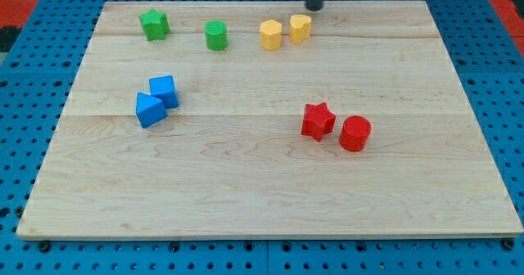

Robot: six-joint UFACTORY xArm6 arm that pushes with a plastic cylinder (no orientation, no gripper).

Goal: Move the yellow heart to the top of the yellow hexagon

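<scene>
Tip: your tip sits at the view's top edge, just above and right of the yellow heart.
Pincer: none shows; only a bare rod.
Heart: near the surface's top edge, just right of the yellow hexagon, almost touching.
Approach: bring the tip round to the heart's right side.
Push: nudge gently leftward and upward, sparing the hexagon.
</scene>
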